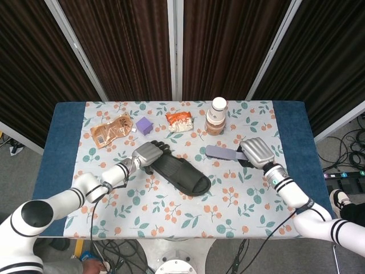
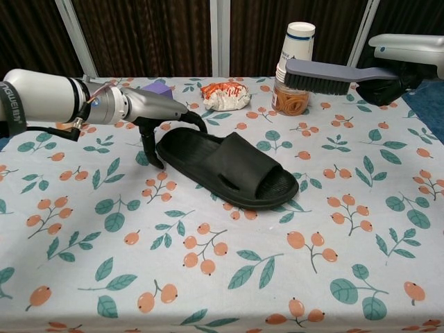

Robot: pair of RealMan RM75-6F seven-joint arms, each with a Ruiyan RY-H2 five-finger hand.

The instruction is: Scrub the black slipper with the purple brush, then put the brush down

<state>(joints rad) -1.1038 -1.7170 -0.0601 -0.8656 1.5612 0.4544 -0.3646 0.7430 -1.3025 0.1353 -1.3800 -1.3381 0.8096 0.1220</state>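
Note:
The black slipper (image 1: 181, 172) (image 2: 232, 168) lies slantwise mid-table, heel end toward the left. My left hand (image 1: 149, 153) (image 2: 142, 109) holds that heel end: its fingers (image 2: 196, 121) curl over the far rim and the thumb (image 2: 152, 149) reaches down the near side. My right hand (image 1: 258, 152) (image 2: 399, 61) grips the handle of the purple brush (image 1: 224, 152) (image 2: 331, 72). The brush hangs in the air to the right of the slipper, bristles down, apart from it.
Along the back of the table stand a brown pouch (image 1: 110, 128), a purple cube (image 1: 144, 125) (image 2: 159, 87), an orange-and-white snack packet (image 1: 179, 121) (image 2: 225, 96) and a stack of cups on a jar of orange-brown bands, just behind the brush.

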